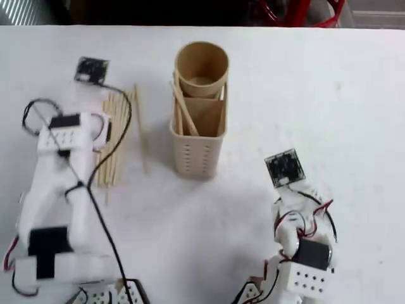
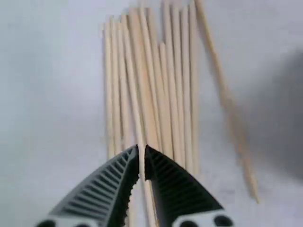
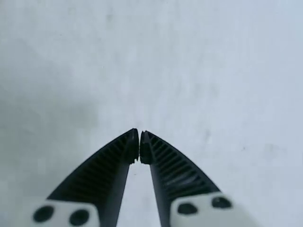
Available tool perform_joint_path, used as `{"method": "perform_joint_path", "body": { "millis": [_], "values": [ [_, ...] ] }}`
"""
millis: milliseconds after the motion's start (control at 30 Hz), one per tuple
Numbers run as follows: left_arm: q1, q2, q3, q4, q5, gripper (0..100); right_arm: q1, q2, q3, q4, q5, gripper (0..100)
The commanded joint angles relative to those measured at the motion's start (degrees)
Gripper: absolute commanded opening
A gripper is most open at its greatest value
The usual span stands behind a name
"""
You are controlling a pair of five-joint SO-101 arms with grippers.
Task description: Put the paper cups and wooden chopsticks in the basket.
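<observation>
A tan basket stands mid-table with a paper cup in its far compartment and a few wooden chopsticks leaning inside. To its left a pile of chopsticks lies flat on the table, and a single chopstick lies apart, nearer the basket. My left gripper is down on the pile, jaws pinched on one thin chopstick. Over bare table near the front right, my right gripper is shut on nothing.
The left arm stretches along the table's left side, with black cables looped beside it. At the front right sits the folded right arm. The white table lies open right of the basket.
</observation>
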Motion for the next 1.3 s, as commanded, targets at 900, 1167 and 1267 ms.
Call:
{"method": "perform_joint_path", "body": {
  "millis": [900, 1167, 1267],
  "values": [
    [3.4, 36.9, -39.3, 15.6, 3.9, 18, 0.6, -12.0, 10.0, 1.7, 0.1, 1.8],
    [3.4, 37.0, -37.3, 15.2, 3.9, 6, 0.6, -12.0, 10.0, 1.7, 0.1, 1.8],
    [3.3, 37.0, -36.8, 13.9, 3.9, 5, 0.6, -12.0, 10.0, 1.7, 0.1, 1.8]
  ]
}}
